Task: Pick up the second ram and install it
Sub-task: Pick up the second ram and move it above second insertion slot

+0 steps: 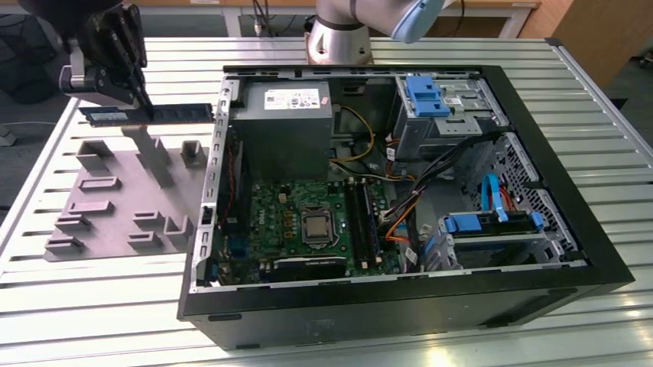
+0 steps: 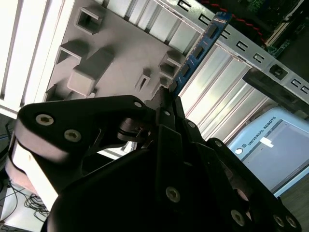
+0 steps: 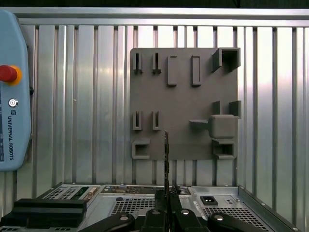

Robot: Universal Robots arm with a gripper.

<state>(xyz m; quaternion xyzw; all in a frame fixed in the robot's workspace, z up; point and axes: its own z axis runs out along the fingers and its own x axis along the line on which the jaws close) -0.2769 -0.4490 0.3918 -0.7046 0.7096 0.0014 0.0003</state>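
Tool (image 1: 143, 109) clenched on the second ram (image 1: 182, 113), stick held level over the grey fixture (image 1: 118, 206), beside the open computer case (image 1: 408, 306) on the tabletop (image 1: 102, 306).

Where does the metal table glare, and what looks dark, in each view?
Exterior view: the table glares white, the computer case inside is dim. Second wrist view: the end effector gripping the memory stick is a dark mass against the washed-out table. First wrist view: bright streaks on the table beside the grey fixture.

Ribbed metal table (image 1: 92, 306), wooden furniture (image 1: 597, 34) behind
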